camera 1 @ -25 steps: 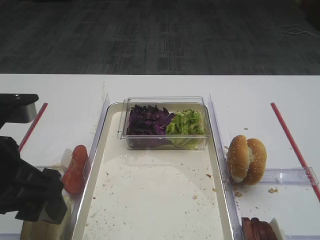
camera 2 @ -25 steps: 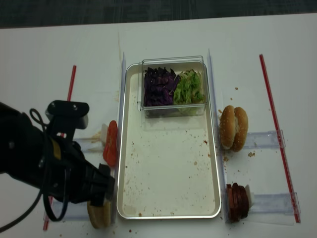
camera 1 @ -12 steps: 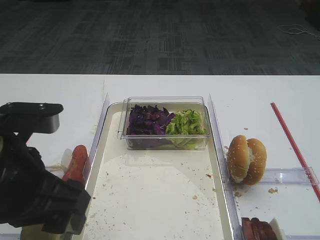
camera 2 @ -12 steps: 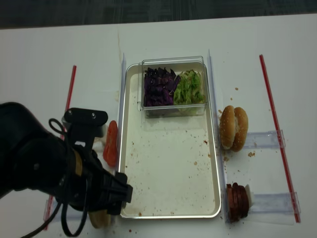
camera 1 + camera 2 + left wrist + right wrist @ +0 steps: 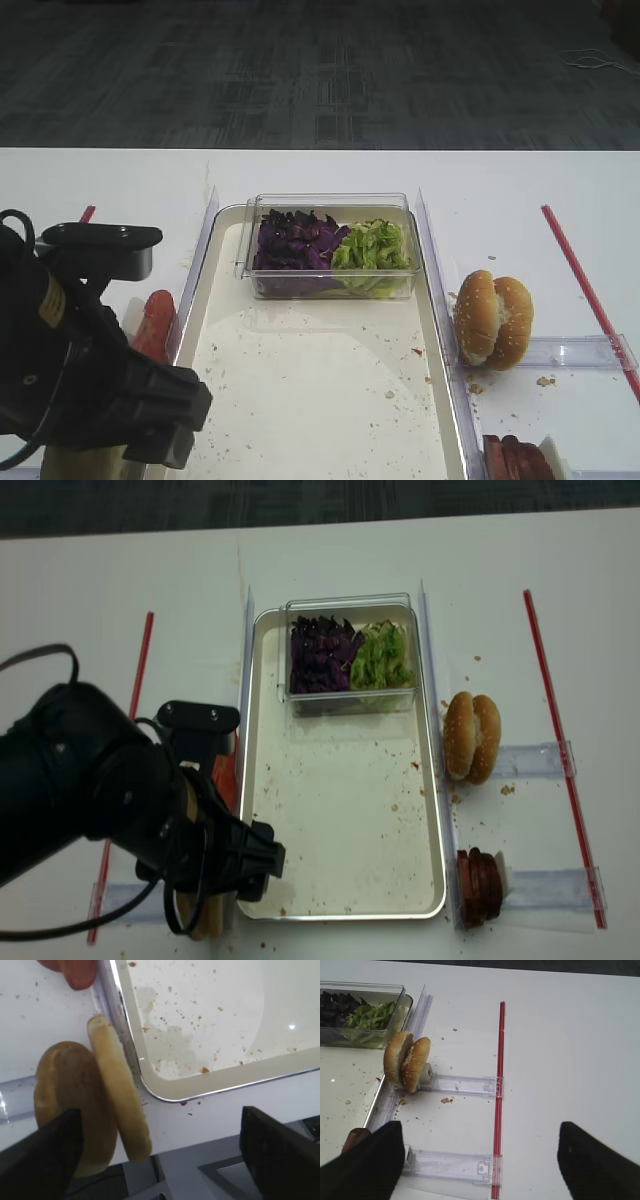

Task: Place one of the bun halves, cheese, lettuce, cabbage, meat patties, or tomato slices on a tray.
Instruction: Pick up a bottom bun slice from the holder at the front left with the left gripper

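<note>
The thin bun half [image 5: 120,1095] stands on its edge just outside the near left corner of the tray [image 5: 200,1091]. It leans against the domed bun half [image 5: 70,1105]. In the left wrist view both lie below the left pincer [image 5: 159,1135], closer to its left finger than to its right one. During the last second the left arm [image 5: 130,800] has travelled toward this corner, and now it covers the buns in the high views. Its fingers stay wide apart and hold nothing. We judge that the grasp is near, but the pincer must first descend. The right pincer [image 5: 480,1160] is also spread apart, empty, over the tabletop [image 5: 560,1060].
</note>
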